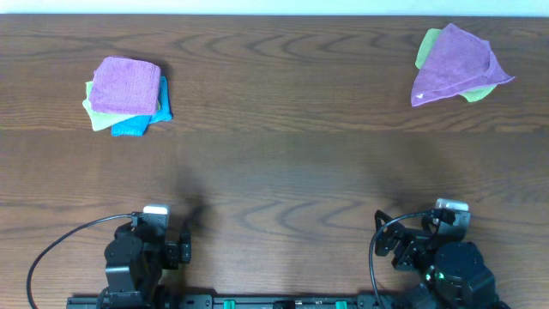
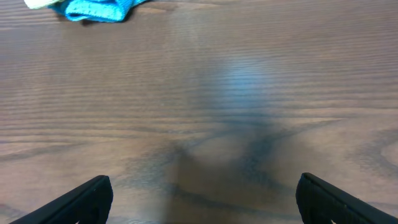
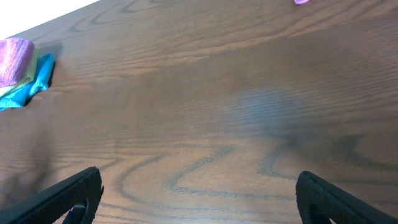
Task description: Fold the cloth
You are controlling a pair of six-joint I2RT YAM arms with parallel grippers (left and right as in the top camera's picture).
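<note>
Overhead, the tabletop [image 1: 274, 172] fills the view, bare wood through its middle. At the far right lies the cloth [image 1: 456, 67], loosely crumpled on top of a green towel [image 1: 426, 47]. At the far left sits a folded stack [image 1: 129, 94] of three: a purple towel [image 1: 127, 84] on top, a green one and a blue towel [image 1: 137, 124] beneath. Both arms rest at the near edge, well apart from either pile. The left end effector [image 2: 199, 199] stands wide and empty; the right end effector [image 3: 199, 199] likewise.

The risk, as I judge it, is a pinch on the cloth that also catches the green towel beneath, dragging both. Reaching for the left stack's similar purple towel would be the wrong pick.
</note>
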